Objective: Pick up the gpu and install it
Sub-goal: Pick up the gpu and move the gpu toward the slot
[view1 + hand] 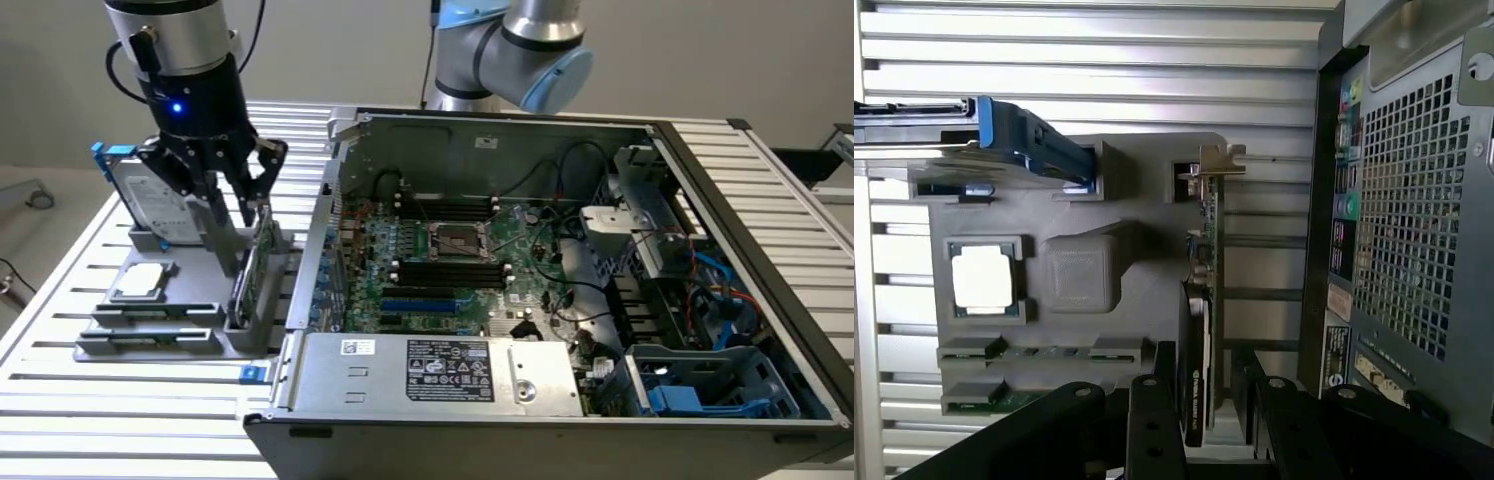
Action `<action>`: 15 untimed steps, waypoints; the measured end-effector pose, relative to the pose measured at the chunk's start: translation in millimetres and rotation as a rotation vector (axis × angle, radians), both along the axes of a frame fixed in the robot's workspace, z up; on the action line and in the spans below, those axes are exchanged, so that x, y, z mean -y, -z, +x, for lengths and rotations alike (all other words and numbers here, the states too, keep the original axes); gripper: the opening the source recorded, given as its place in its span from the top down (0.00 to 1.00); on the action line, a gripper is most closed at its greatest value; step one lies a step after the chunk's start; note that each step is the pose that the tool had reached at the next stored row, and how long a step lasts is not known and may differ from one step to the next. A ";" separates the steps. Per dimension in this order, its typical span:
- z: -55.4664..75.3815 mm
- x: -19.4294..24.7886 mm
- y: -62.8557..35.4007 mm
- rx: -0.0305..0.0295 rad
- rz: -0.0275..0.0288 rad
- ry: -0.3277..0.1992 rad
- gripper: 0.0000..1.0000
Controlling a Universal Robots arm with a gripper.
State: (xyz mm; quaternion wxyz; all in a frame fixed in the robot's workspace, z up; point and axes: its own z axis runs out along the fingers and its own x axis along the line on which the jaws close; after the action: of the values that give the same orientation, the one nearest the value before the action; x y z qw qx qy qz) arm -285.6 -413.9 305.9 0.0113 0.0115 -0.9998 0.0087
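The gpu point(254, 268) stands on edge in a grey holder tray point(160, 335) at the exterior view's left, beside the open computer case point(747, 250). In the wrist view the gpu point(1199, 330) shows as a thin green board with a black cover and a silver bracket at its far end. My gripper point(235, 225) hangs directly over it, open. Its two black fingers point(1154, 420) straddle the near end of the card, with a gap still showing on one side. Nothing is held.
On the same tray point(1084, 190) stand a silver hard drive in a blue frame point(150, 195) and a small square silver chip point(143, 282). The case's perforated rear wall point(1414, 220) rises close beside the card. Inside the case lies the motherboard point(447, 265).
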 end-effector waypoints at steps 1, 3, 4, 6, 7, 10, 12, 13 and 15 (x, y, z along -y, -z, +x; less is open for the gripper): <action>0.0 0.0 1.8 0.0000 0.0000 0.000 0.64; 0.0 0.0 5.4 0.0000 0.0000 -0.001 0.64; 0.0 0.0 7.2 -0.0001 -0.0001 -0.001 0.64; 0.0 0.0 10.8 0.0000 0.0000 -0.001 0.64; 0.0 0.0 12.8 0.0000 0.0000 -0.002 0.64; 0.0 0.0 18.2 0.0000 0.0000 -0.003 0.64; 0.0 0.0 21.8 0.0000 0.0000 -0.004 0.64; 0.0 0.0 23.6 0.0000 0.0000 -0.005 0.64; 0.0 0.0 27.2 0.0000 0.0000 -0.007 0.64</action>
State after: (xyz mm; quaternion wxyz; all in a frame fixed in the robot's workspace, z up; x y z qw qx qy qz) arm -285.6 -414.0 278.6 0.0113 0.0148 -0.9998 0.0087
